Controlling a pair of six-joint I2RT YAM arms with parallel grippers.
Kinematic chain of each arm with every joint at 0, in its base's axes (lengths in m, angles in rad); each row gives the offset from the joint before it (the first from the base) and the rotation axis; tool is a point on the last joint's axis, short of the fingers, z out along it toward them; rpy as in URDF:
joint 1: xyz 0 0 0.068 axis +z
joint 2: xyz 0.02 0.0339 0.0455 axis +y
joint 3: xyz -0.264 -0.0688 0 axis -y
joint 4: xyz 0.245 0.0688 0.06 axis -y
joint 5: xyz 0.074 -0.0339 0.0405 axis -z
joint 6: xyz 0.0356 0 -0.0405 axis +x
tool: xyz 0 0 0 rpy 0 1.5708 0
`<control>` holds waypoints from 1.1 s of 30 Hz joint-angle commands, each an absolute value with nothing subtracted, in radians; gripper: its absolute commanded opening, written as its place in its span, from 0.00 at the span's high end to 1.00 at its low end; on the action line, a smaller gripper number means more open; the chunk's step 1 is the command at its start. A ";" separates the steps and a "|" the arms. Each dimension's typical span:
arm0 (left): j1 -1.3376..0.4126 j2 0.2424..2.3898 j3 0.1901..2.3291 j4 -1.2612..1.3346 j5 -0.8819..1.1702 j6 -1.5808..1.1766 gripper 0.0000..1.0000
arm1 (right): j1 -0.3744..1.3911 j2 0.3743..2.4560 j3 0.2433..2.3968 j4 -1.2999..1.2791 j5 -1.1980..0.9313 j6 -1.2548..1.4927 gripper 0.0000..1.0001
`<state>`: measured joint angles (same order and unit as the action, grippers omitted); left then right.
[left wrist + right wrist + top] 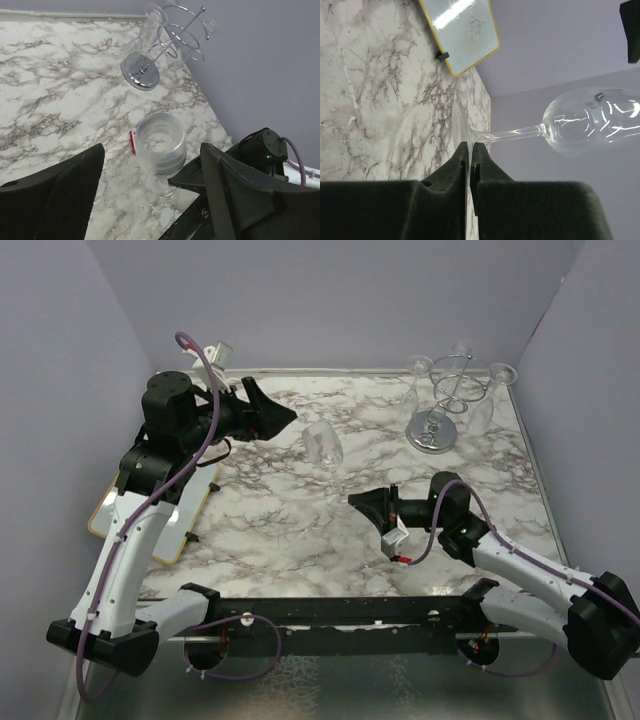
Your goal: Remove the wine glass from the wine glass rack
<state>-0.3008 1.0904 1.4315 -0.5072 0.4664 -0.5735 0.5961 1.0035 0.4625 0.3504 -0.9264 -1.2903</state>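
A clear wine glass [322, 445] is held off the table, its bowl pointing toward the left arm. My right gripper [356, 501] is shut on the glass's round foot; in the right wrist view the fingertips [470, 148] pinch the foot's rim, with the stem and bowl [590, 122] reaching right. My left gripper [285, 418] is open beside the bowl; in its wrist view the bowl [161, 144] sits between the spread fingers [60, 195], untouched. The wine glass rack [440, 410], silver wire on a round shiny base, stands at the back right and still carries other glasses [418, 380].
A yellow-framed whiteboard [150, 510] lies at the table's left edge, also in the right wrist view [462, 30]. Lilac walls close in the back and both sides. The rack shows in the left wrist view [145, 70] near the right wall.
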 commanded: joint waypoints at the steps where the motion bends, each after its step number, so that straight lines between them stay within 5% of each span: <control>1: -0.297 1.119 1.458 -0.622 0.523 -0.518 0.22 | 0.703 1.016 0.453 0.397 -0.700 -1.510 0.99; 8: -0.297 1.083 1.414 -0.753 0.413 -0.387 0.25 | 0.832 1.039 0.422 0.431 -0.513 -1.613 0.99; 15: -0.298 1.059 1.321 -0.812 0.452 -0.328 0.40 | 0.931 1.049 0.383 0.478 -0.344 -1.712 0.99; 33: -0.297 1.052 1.226 -0.878 0.526 -0.244 0.49 | 1.079 1.184 0.294 0.718 -0.140 -1.870 0.99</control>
<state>-0.3008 1.0534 1.2442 -0.8555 0.4866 -0.2733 1.0592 1.1801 0.2886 0.5602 -0.1944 -1.7992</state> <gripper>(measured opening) 0.509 0.028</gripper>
